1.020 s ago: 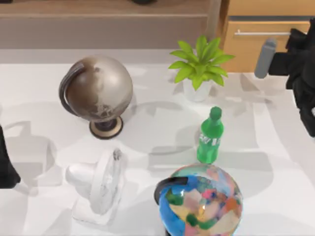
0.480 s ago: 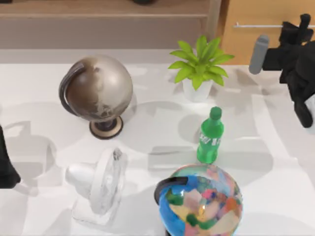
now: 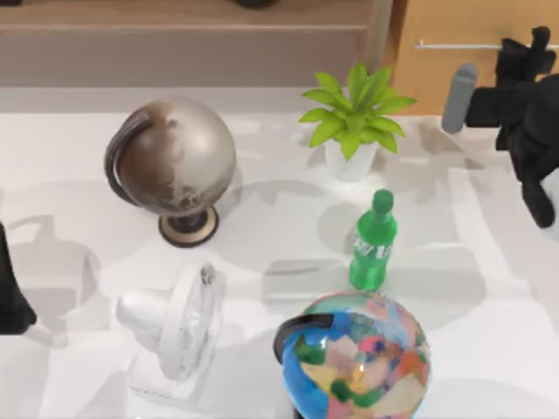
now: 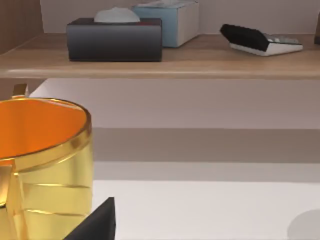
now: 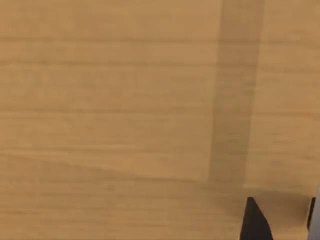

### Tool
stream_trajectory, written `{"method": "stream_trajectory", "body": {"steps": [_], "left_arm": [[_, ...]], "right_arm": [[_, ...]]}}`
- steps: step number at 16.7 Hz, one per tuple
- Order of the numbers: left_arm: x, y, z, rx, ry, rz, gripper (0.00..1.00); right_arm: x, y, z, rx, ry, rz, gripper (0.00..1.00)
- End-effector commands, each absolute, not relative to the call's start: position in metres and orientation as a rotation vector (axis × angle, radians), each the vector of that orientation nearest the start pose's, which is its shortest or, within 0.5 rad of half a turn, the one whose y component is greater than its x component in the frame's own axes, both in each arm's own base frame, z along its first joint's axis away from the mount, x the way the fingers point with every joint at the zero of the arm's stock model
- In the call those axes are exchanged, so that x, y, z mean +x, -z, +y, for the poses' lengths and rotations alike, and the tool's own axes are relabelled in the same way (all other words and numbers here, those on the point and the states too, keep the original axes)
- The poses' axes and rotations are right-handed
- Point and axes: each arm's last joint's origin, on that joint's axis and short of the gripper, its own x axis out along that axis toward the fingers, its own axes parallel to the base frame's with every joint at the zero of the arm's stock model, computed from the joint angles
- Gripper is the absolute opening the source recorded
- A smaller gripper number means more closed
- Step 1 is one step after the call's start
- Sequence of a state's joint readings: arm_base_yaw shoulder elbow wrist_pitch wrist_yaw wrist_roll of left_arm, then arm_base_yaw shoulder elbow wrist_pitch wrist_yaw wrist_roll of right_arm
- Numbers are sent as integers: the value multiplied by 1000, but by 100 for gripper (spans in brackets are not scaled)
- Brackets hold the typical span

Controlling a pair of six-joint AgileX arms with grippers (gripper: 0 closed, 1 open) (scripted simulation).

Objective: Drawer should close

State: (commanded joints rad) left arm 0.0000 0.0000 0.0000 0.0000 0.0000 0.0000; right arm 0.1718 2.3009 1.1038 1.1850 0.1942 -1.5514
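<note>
The drawer [image 3: 454, 78] is at the back right. Its orange-tan wooden front stands flush with the cabinet face, and a thin silver bar handle [image 3: 454, 44] crosses it. My right gripper [image 3: 527, 51] is right up against the drawer front at the handle's right end. In the right wrist view the drawer's wood [image 5: 125, 100] is very close, with my right gripper [image 5: 285, 220] at the frame's edge. My left gripper [image 3: 9, 297] is parked at the table's left edge.
On the white table stand a grey globe [image 3: 173, 161], a potted plant [image 3: 354, 118], a green bottle [image 3: 374, 243], a white fan [image 3: 179, 323] and a colourful globe [image 3: 358, 358]. A gold cup [image 4: 40, 165] sits close to my left wrist. A long brown shelf [image 3: 183, 26] runs along the back.
The drawer front has slid back into the cabinet, and the dark gap above it is gone. My right gripper moved back with it. Over the last half second nothing visibly moved.
</note>
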Motion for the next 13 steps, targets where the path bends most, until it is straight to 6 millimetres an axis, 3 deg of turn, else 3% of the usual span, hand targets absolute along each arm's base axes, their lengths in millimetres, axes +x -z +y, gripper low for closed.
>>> {"method": "stream_trajectory", "body": {"steps": [7, 13], "left_arm": [[106, -160, -1, 0, 0, 0, 100], [106, -160, -1, 0, 0, 0, 100]], "right_arm": [[439, -88, 75, -1565, -11, 5, 98], [439, -88, 75, -1565, -11, 5, 100]]}}
